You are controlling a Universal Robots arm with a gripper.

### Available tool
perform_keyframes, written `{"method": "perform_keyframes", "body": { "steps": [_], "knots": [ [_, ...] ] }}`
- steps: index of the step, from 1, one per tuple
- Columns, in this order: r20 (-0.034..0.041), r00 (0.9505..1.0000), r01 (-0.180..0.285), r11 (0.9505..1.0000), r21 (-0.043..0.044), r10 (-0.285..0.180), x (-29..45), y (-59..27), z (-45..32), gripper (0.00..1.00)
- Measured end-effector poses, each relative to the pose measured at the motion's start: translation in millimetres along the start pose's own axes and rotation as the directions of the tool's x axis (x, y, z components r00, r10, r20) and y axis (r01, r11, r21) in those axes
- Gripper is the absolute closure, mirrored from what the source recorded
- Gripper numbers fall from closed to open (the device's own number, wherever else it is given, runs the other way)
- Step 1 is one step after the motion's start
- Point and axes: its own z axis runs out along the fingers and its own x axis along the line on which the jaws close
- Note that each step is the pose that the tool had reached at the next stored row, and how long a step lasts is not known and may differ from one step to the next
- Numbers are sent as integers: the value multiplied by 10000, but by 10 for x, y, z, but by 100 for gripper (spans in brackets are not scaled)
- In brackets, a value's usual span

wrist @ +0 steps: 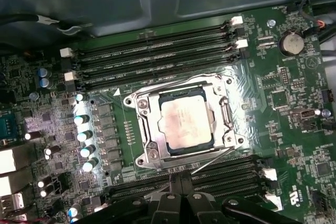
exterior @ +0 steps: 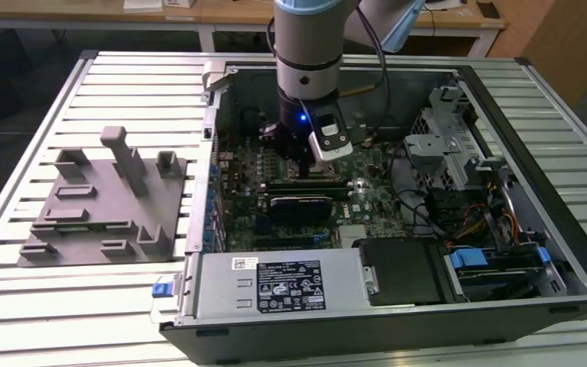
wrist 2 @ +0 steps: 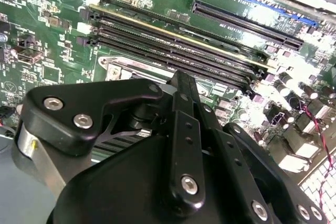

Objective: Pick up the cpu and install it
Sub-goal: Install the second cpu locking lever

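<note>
The cpu (wrist: 185, 124), a pale silvery square with a smudged top, lies flat inside the metal-framed socket (wrist: 143, 109) on the green motherboard in the first wrist view. My gripper (wrist: 178, 181) hovers just off one side of the socket, apart from the chip, shut with nothing in it. A thin metal lever (wrist: 210, 162) runs slantwise along that side of the socket frame. In the exterior view my gripper (exterior: 307, 164) hangs straight down inside the open computer case (exterior: 497, 115), over the middle of the board. The second wrist view shows the gripper (wrist 2: 178, 80) above the memory slots (wrist 2: 173, 45).
Memory slots (wrist: 157, 56) flank the socket on two sides. A row of capacitors (wrist: 84, 135) stands beside it. A gray slotted fixture (exterior: 100, 202) sits on the table at the exterior view's left. The power supply (exterior: 273, 283) and drive cage (exterior: 446, 145) crowd the case.
</note>
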Motion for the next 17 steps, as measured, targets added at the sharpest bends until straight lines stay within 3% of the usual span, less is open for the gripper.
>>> {"method": "perform_keyframes", "body": {
  "steps": [6, 9, 12, 17],
  "knots": [
    [-15, 9999, 152, 9999, -45, -152, 73, -28, 31, 89],
    [-28, 9998, 211, 9997, -109, -211, 102, -47, 49, 89],
    [-54, 9996, 287, 9993, -235, -288, 114, -71, 68, 89],
    [-113, 9989, 455, 9975, -539, -462, 131, -92, 101, 89]
  ]
}}
